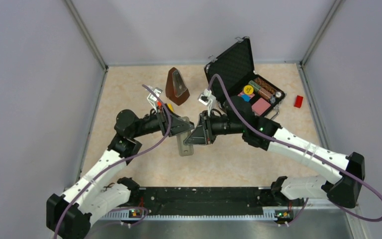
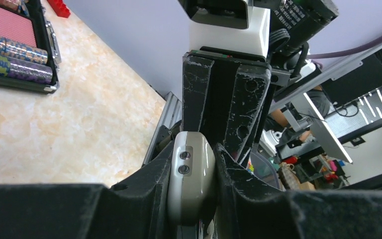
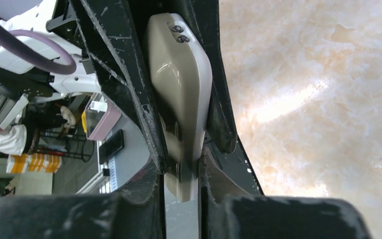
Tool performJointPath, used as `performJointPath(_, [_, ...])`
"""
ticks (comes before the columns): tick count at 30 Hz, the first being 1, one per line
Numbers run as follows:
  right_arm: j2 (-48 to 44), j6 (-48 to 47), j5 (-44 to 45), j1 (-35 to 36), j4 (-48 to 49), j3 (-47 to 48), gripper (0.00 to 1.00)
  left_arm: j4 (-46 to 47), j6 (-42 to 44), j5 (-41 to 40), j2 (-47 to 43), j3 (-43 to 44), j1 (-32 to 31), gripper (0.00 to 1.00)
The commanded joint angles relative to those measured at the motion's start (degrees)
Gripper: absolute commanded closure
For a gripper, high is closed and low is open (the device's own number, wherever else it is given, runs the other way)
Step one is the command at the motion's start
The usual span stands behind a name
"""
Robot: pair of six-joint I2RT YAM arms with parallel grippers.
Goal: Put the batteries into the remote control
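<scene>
From above, both arms reach in and meet over the middle of the table (image 1: pixel 129 164). The remote control (image 1: pixel 183 147) hangs between them, off the tabletop, with its lower end poking out below the two heads. The left gripper (image 1: pixel 179 130) comes at it from the left and the right gripper (image 1: pixel 192 136) from the right. Behind them stands a brown metronome (image 1: pixel 176 87). Further right an open black case (image 1: pixel 236 67) lies with its lid up, and a red block (image 1: pixel 298 101) sits just beyond it.

Through the left wrist camera, the left fingers (image 2: pixel 144 189) are pressed against both sides of the remote control and pinch it. Its rounded grey end, with two small screws, points up at the lens. The right arm's two fingers stand straight ahead, close together, over the far part of the handset.

In the right wrist view, the remote control runs lengthwise down the middle, grey back showing. Its narrow near end sits wedged between the right fingers (image 3: pixel 129 209), which close in on it from both sides. The left arm's dark fingers flank the part further up.
</scene>
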Motion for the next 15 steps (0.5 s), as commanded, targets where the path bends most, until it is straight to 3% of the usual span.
performJointPath(1, [-0.67, 2.49, -1.32, -0.56, 6.56, -0.34, 0.99, 3.57, -1.32, -1.04, -0.08, 1.77, 0.14, 0.89])
performJointPath(3, [-0.18, 3.41, -0.71, -0.86, 6.5, -0.72, 1.0, 2.21, -0.86, -2.07, -0.1, 1.92, 0.14, 0.7])
performJointPath(5, [-0.05, 4.76, 0.01, -1.48, 6.35, -1.6, 1.0, -1.29, 0.87, -3.89, -0.36, 2.35, 0.16, 0.42])
performJointPath(8, [0.15, 6.37, 0.38, -2.62, 6.43, -3.0, 1.0, -9.77, 5.13, -10.0, -1.18, 3.27, 0.18, 0.23])
performJointPath(9, [0.08, 6.88, 0.49, -3.02, 6.43, -3.47, 1.0, -12.81, 6.64, -12.5, -1.45, 3.5, 0.2, 0.07])
performJointPath(11, [0.16, 7.47, 0.94, -3.62, 6.09, -4.08, 1.0, -18.64, 8.62, -17.22, -2.0, 3.57, 0.17, 0.01])
performJointPath(15, [0.38, 8.86, 2.52, -5.18, 4.63, -5.6, 1.0, -33.44, 10.79, -32.44, -2.64, 5.07, 0.22, 0.01])
